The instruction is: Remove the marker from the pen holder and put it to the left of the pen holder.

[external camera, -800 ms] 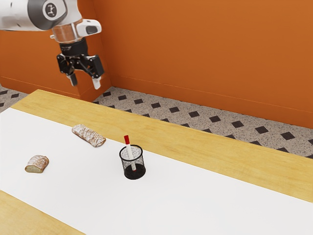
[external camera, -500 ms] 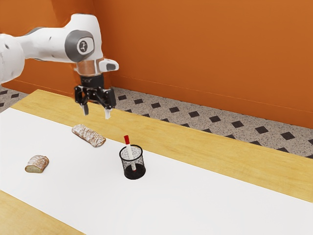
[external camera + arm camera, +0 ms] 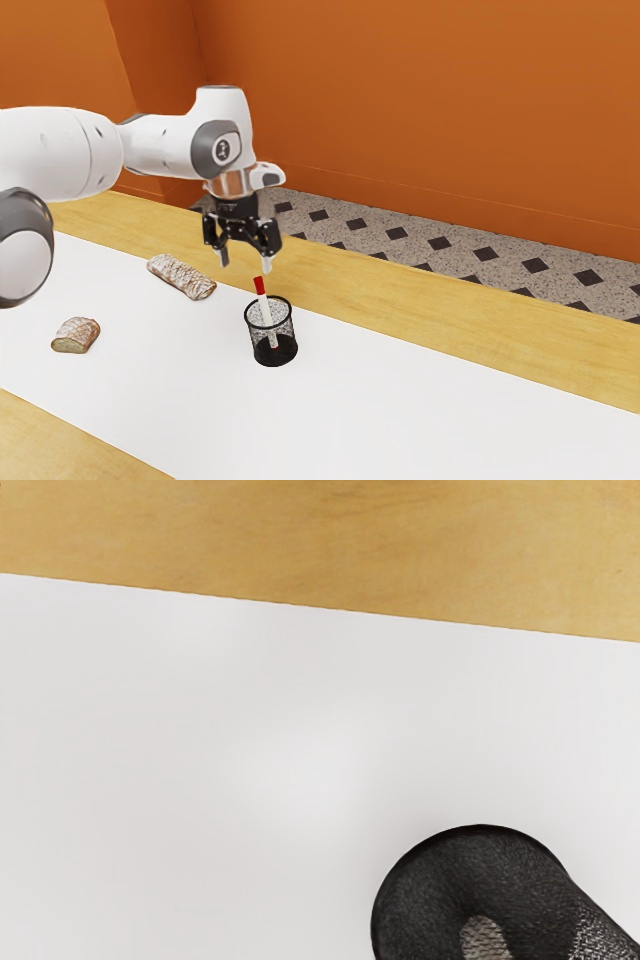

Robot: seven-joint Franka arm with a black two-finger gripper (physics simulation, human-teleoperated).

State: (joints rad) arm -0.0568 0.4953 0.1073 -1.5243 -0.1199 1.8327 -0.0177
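Note:
My gripper (image 3: pixel 246 264) stands open with its fingers pointing down, in the picture just above the red cap and mostly toward the exterior view's left of it. The white marker (image 3: pixel 259 286) leans inside the black mesh pen holder (image 3: pixel 275 352), its red end sticking up past the rim. Nothing is between the fingers. In the wrist view, the dark pen holder (image 3: pixel 415 895) is partly cut off at the lower edge, with a small lighter patch inside that I cannot identify for certain.
A long floured loaf (image 3: pixel 181 277) lies near the pen holder, toward the exterior view's left. Farther that way is a smaller cut piece of bread (image 3: pixel 76 336). Both rest on the white runner (image 3: pixel 430 400) across the wooden table (image 3: pixel 480 335).
My arm has swung toward the exterior view's right and come down, bringing the open gripper close to the marker's red end. Marker, pen holder and bread have not moved.

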